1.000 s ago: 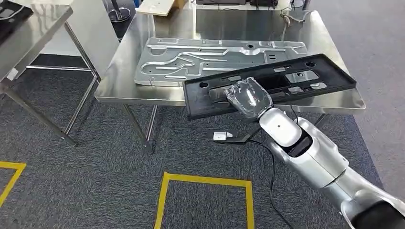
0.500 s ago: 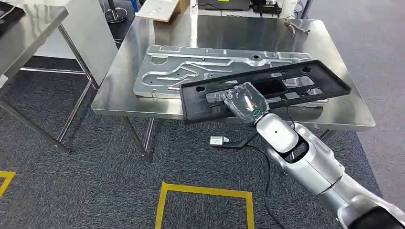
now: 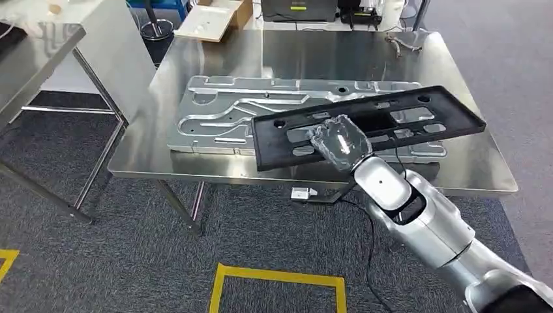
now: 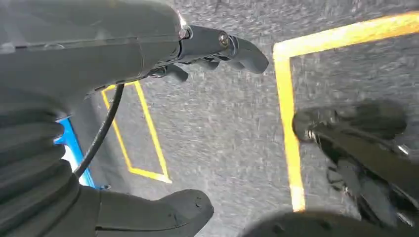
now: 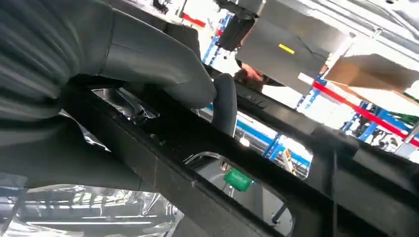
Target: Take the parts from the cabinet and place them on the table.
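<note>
The robot's right hand [image 3: 339, 143] grips a long black plastic frame with cut-out windows [image 3: 417, 117], holding it just above the embossed silver metal panel [image 3: 222, 117] lying on the stainless steel table [image 3: 195, 166] — its left hand [image 4: 163, 59] hangs over the carpet, fingers apart, holding nothing.

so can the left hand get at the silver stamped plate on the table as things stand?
Probably not yet. The left hand hangs open over the carpet, away from the table. The black frame, held by the right hand, lies across the silver stamped plate at its right part; the plate's left end is bare.
</note>
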Tool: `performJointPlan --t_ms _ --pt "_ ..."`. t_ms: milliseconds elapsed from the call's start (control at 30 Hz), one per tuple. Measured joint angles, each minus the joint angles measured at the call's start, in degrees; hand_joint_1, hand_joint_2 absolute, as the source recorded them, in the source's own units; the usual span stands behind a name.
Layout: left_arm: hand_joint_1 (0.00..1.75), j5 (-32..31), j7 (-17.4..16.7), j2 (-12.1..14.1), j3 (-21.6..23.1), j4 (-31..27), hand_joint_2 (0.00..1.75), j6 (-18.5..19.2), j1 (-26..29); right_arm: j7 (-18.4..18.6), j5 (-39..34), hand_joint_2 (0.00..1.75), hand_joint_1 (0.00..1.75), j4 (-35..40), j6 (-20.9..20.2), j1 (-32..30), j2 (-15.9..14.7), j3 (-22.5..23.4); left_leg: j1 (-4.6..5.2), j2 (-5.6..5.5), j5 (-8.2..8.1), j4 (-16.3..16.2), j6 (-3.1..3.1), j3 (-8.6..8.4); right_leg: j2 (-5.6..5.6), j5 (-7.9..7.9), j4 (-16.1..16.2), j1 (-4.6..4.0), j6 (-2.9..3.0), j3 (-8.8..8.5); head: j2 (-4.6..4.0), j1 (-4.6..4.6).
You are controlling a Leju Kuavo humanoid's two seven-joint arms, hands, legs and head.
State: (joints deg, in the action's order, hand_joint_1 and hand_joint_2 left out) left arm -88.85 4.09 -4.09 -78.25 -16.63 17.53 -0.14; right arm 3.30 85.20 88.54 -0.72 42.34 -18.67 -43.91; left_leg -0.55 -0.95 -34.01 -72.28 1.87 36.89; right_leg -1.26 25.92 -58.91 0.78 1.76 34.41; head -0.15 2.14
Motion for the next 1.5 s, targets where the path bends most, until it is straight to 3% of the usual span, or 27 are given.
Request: performJointPlan --t_ms 33,67,100,200,267,333,400,433,500,567,600,700,733,767,800,900,933,1000,1067,1133,1200,1233,1267,1300,1367,1433,1500 --pt "0.0 0.0 0.0 0.0 0.0 0.0 1.75 0.0 0.0 0.0 0.0 1.75 1.75 0.0 0.0 -0.2 0.0 0.0 0.0 0.0 -1.14 -2.5 0.15 2.16 0.03 0.43 0.0 -0.14 0.05 -0.42 0.0 0.02" --pt "0.0 0.0 0.0 0.0 0.0 0.0 1.75 0.0 0.1 0.0 0.0 1.75 1.75 0.0 0.0 -0.3 0.0 0.0 0.01 0.0 -1.02 -2.9 -0.03 3.33 0.11 0.86 0.0 -0.26 0.07 -0.96 0.0 0.0" --pt "0.0 0.0 0.0 0.0 0.0 0.0 1.75 0.0 0.2 0.0 0.0 1.75 1.75 0.0 0.0 -0.3 0.0 0.0 0.01 0.0 0.72 -0.9 -0.29 3.37 0.18 1.38 0.0 -0.35 0.06 -1.68 0.0 0.0" --pt "0.0 0.0 0.0 0.1 -0.1 0.0 1.75 0.0 0.3 0.0 0.0 1.75 1.75 0.0 0.0 -0.2 0.0 0.0 0.44 -0.23 11.3 11.9 -1.86 0.02 0.19 2.88 0.2 -0.54 -0.08 -3.42 0.0 0.0" --pt "0.0 0.0 0.0 0.2 -0.1 0.1 1.75 0.0 0.4 0.0 0.0 1.75 1.75 -0.1 0.0 -0.2 0.0 0.0 0.9 -0.24 8.73 12.7 -2.26 -0.01 0.55 3.46 0.1 -0.69 -0.86 -3.83 0.0 -0.02" --pt "0.0 0.0 0.0 0.2 -0.1 0.1 1.75 0.0 0.6 -0.1 0.0 1.75 1.75 0.0 0.0 -0.4 0.0 0.0 0.84 -0.36 9.95 13.8 -3.37 -0.79 0.67 2.69 -1.0 -0.52 -1.72 -4.29 0.0 0.0" --pt "0.0 0.0 0.0 0.2 -0.1 0.1 1.75 0.0 0.5 0.0 0.0 1.75 1.75 0.0 0.0 -0.3 0.0 0.1 0.48 -0.4 10.2 14.6 -3.75 -2.91 0.8 3.71 -2.3 -0.36 -2.15 -4.44 0.0 -0.02" --pt "0.0 0.0 0.0 0.2 -0.1 0.1 1.75 0.0 0.4 0.0 0.0 1.75 1.75 0.0 0.0 0.0 0.0 0.2 0.4 -0.41 10.12 14.7 -3.93 -3.3 0.9 4.92 -4.6 -0.39 -2.29 -3.19 0.0 0.0" --pt "0.0 0.0 0.1 0.2 -0.1 0.1 1.75 0.0 0.1 0.0 0.0 1.75 1.75 0.0 0.0 0.1 0.6 0.2 0.39 -0.43 9.63 14.7 -4.19 -3.67 0.96 8.45 -12.4 -0.08 -2.62 1.73 0.0 0.0" --pt "0.0 0.0 0.2 0.2 -0.2 0.1 1.75 0.0 0.2 0.0 0.0 1.75 1.75 -0.3 0.0 -0.4 1.1 0.2 0.35 -0.5 8.99 14.7 -4.06 -4.21 0.94 9.42 -16.4 0.33 -3.16 5.39 0.0 0.0" --pt "0.0 0.0 0.2 0.2 -0.2 0.1 1.75 -0.1 0.2 0.0 0.0 1.75 1.75 -0.4 0.0 -0.5 1.1 0.2 0.3 -0.6 8.64 14.7 -3.94 -4.66 0.94 7.79 -15.1 0.55 -3.26 5.61 0.0 0.0" --pt "0.0 0.1 0.2 0.0 -0.2 0.1 1.75 -0.2 0.3 0.0 0.0 1.75 1.75 -0.5 0.0 -0.5 1.1 0.2 0.01 -0.71 7.25 14.5 -3.13 -6.25 0.5 -2.14 -2.5 0.88 -3.47 1.54 0.0 -0.02" --pt "0.0 0.2 0.2 0.0 -0.2 0.1 1.75 -0.2 0.2 0.0 0.0 1.75 1.75 -0.5 -0.1 -0.5 1.1 0.2 0.1 -0.68 6.93 14.4 -2.73 -6.53 0.2 -0.94 -1.7 0.48 -3.3 1.28 0.0 -0.02" --pt "0.0 0.2 0.2 0.1 -0.3 0.1 1.75 -0.2 0.1 -0.1 -0.1 1.75 1.75 -0.4 -0.2 -0.4 1.2 0.2 0.23 -0.66 6.58 14.2 -2.24 -6.21 0.18 1.73 -0.5 0.11 -2.66 1.14 0.0 -0.04" --pt "0.0 0.3 0.2 0.0 -0.3 0.1 1.75 -0.2 0.2 -0.1 -0.1 1.75 1.75 -0.3 -0.3 -0.6 1.2 0.2 0.27 -0.49 6.15 14.3 -1.8 -6.17 0.16 -0.28 -0.5 0.18 -2.13 1.0 0.0 0.0" --pt "0.0 0.4 0.1 -0.1 -0.4 0.1 1.75 -0.2 0.2 -0.2 -0.3 1.75 1.75 0.0 -0.5 -1.0 1.0 0.2 0.13 -0.11 5.44 13.0 -0.82 -6.82 0.27 -0.11 -0.3 0.36 -0.83 0.02 0.0 0.02" --pt "0.0 0.5 0.1 -0.2 -0.5 0.1 1.75 -0.2 0.1 -0.2 -0.4 1.75 1.75 0.3 -0.6 -0.9 0.6 0.2 0.13 0.03 4.82 11.2 -0.48 -5.87 0.14 0.13 -0.3 0.31 -0.48 -0.24 0.0 -0.02" --pt "0.0 0.5 0.1 -0.3 -0.6 0.1 1.75 -0.2 -0.1 -0.2 -0.6 1.75 1.75 0.6 -0.9 -0.7 0.2 0.2 0.09 0.09 1.7 2.8 0.07 -0.81 -0.03 0.59 -0.3 0.08 0.06 -0.57 0.0 0.0" --pt "0.0 0.5 0.1 -0.3 -0.7 0.1 1.75 -0.2 0.1 -0.3 -0.9 1.75 1.75 0.6 -1.3 -1.0 0.2 0.2 0.09 0.1 -0.1 -3.2 -0.03 3.82 -0.01 1.22 -0.3 -0.23 0.21 -1.08 0.0 0.0" --pt "0.0 0.6 0.1 -0.3 -0.7 0.1 1.75 -0.1 0.3 -0.3 -1.2 1.75 1.75 0.6 -1.3 -1.2 0.2 0.2 0.12 0.09 2.95 -0.4 -0.55 4.07 0.06 1.9 -0.3 -0.47 0.23 -1.98 0.0 -0.02" --pt "0.0 0.6 0.1 -0.4 -0.9 0.1 1.75 0.0 0.4 -0.3 -1.2 1.75 1.75 0.7 -1.3 -1.0 0.2 0.2 0.53 -0.03 9.49 8.9 -1.48 0.91 0.07 2.66 -0.3 -0.7 0.16 -3.11 0.0 0.0" --pt "0.0 0.6 0.1 -0.3 -1.1 0.1 1.75 0.0 0.4 -0.3 -1.3 1.75 1.75 0.6 -1.3 -0.9 0.2 0.2 0.8 -0.22 11.51 12.6 -2.22 0.01 0.05 2.97 -0.2 -0.63 0.07 -3.27 0.0 -0.02" --pt "0.0 0.6 0.1 -0.4 -1.3 0.1 1.75 0.0 0.4 -0.4 -1.4 1.75 1.75 0.6 -1.4 -0.9 0.2 0.2 1.06 -0.08 8.54 12.6 -2.33 0.07 0.29 3.13 -0.3 -0.77 -0.25 -3.48 0.0 0.0" --pt "0.0 0.6 0.1 -0.4 -1.5 0.1 1.75 0.0 0.4 -0.4 -1.4 1.75 1.75 0.6 -1.4 -0.8 0.2 0.2 1.3 -0.14 8.36 12.7 -2.52 -0.22 0.35 3.39 0.0 -0.64 -0.74 -3.45 0.0 -0.02" --pt "0.0 0.5 0.0 -0.4 -1.6 0.1 1.75 0.0 0.7 -0.4 -1.8 1.75 1.75 0.6 -1.5 -1.1 0.2 0.2 1.21 -0.24 9.67 13.7 -3.65 -0.96 0.54 2.63 -1.1 -0.48 -1.43 -3.97 0.0 -0.02" --pt "0.0 0.5 0.1 -0.5 -1.6 0.1 1.75 0.0 0.5 -0.4 -2.0 1.75 1.75 0.5 -1.6 -1.0 0.2 0.2 0.69 -0.32 9.96 14.5 -4.04 -2.96 0.63 3.93 -3.1 -0.51 -1.86 -3.45 0.0 -0.05" --pt "0.0 0.5 0.1 -0.6 -1.7 0.1 1.75 0.0 0.2 -0.4 -2.0 1.75 1.75 0.4 -1.6 -0.7 0.4 0.2 0.62 -0.36 9.65 14.5 -4.38 -3.42 0.77 6.4 -9.6 -0.28 -2.14 0.76 0.0 0.0"
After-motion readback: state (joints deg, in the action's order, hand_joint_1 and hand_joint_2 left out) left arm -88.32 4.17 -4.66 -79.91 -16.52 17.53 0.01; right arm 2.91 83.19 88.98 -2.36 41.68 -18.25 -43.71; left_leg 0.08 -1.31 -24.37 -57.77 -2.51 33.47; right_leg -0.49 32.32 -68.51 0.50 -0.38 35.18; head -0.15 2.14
